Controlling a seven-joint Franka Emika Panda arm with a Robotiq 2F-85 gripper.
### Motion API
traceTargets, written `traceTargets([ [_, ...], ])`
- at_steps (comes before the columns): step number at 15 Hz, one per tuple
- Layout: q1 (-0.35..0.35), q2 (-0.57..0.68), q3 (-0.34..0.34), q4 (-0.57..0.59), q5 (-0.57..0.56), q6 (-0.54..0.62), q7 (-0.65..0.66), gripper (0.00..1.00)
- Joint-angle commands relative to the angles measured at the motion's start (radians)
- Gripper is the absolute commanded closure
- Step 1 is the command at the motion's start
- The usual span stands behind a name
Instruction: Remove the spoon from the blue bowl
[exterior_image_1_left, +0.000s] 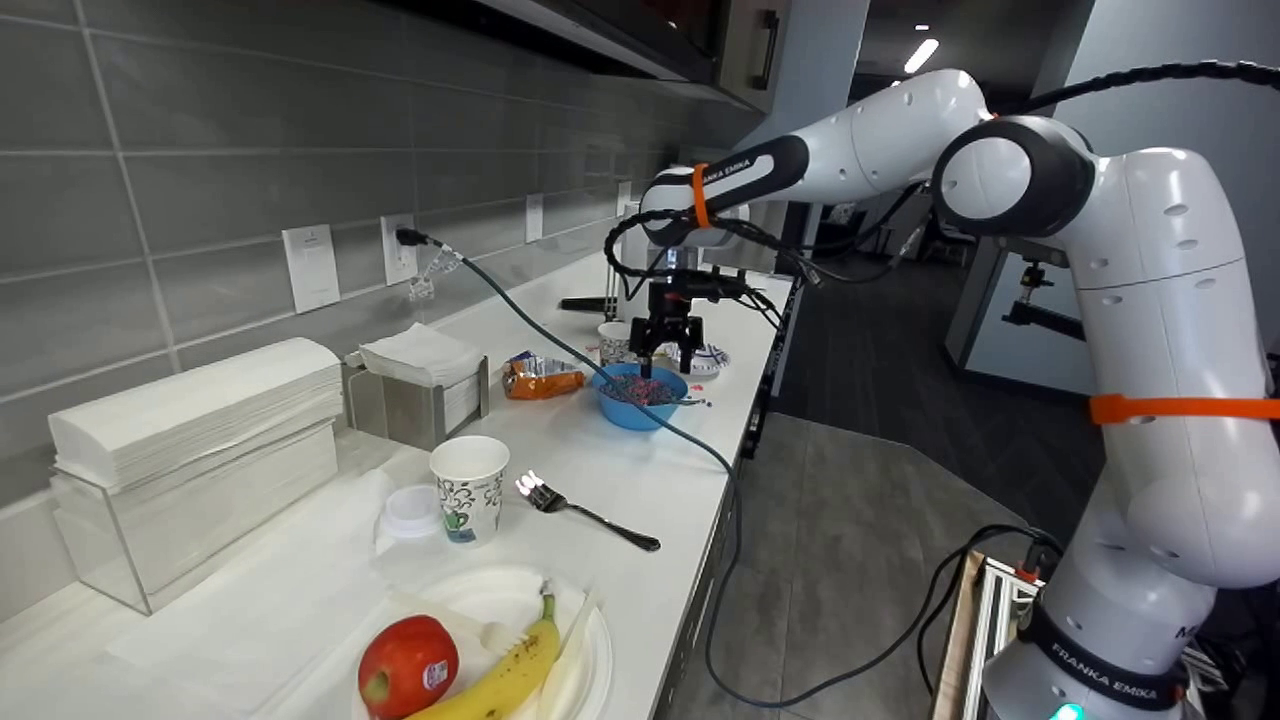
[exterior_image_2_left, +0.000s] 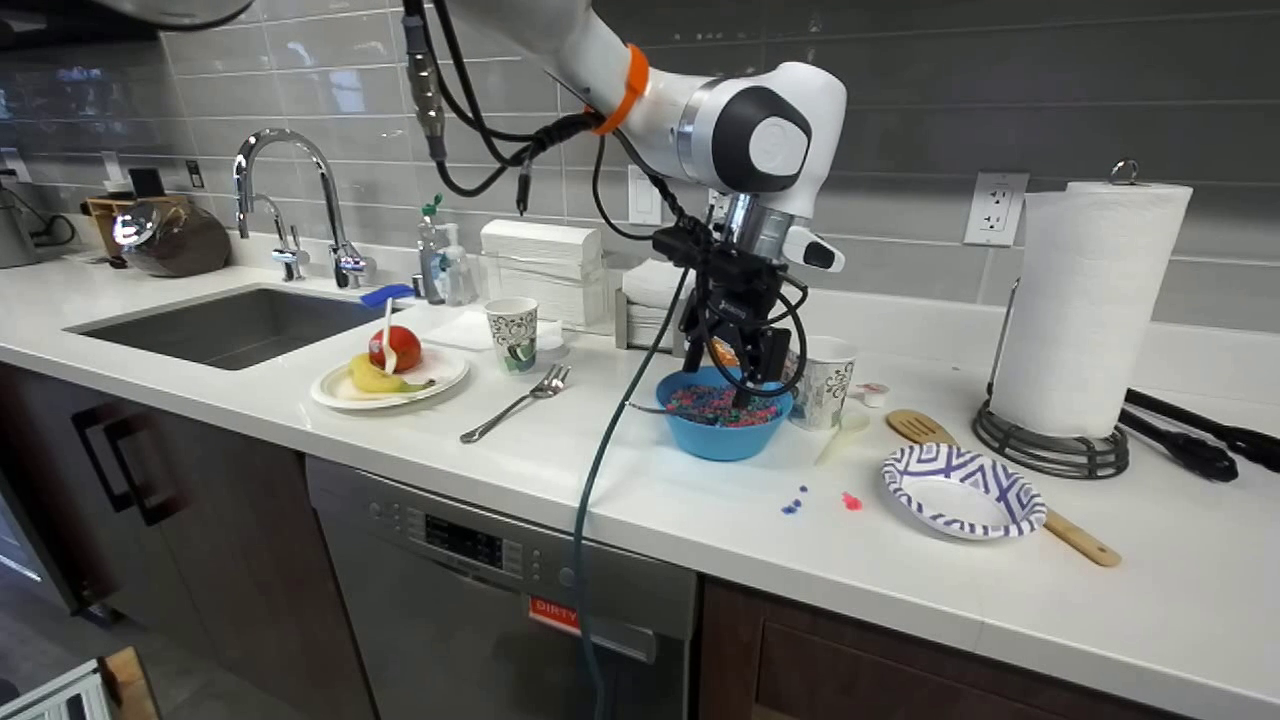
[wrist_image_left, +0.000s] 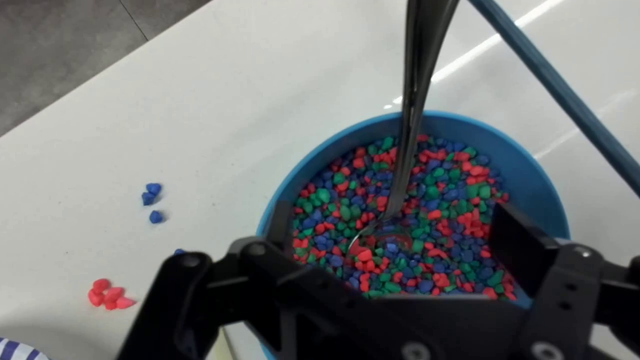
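Black gripper (wrist_image_left: 392, 226), jaws spread wide, hangs released; glossy metal spoon (wrist_image_left: 412, 115) slants in the round blue bowl (wrist_image_left: 522, 185), handle over the rim, head partly sunk among red, green and blue pebbles (wrist_image_left: 450, 220); smooth white bench (wrist_image_left: 200, 130) lies beneath.

In the wrist view the counter (wrist_image_left: 200, 125) is bright, streaked with white glare roughly parallel to its front edge; past that edge the floor (wrist_image_left: 75, 50) lies dim. The spoon (wrist_image_left: 411, 117) catches highlights, while the gripper (wrist_image_left: 397, 232) looks near-black and soft — out of focus. In both exterior views the wall (exterior_image_2_left: 890, 120) along the back edge is darker than the counter; past the far corner, in an exterior view, a ceiling light (exterior_image_1_left: 921, 55) glows.
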Motion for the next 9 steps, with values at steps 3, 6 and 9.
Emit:
traceTargets([
  [3,-0.004,0.066,0.023,0.08,-0.023,-0.049,0.007,0.0],
  [6,-0.002,0.091,0.03,0.113,-0.032,-0.07,0.005,0.15],
  [9,0.0,0.109,0.034,0.141,-0.04,-0.104,0.009,0.42],
])
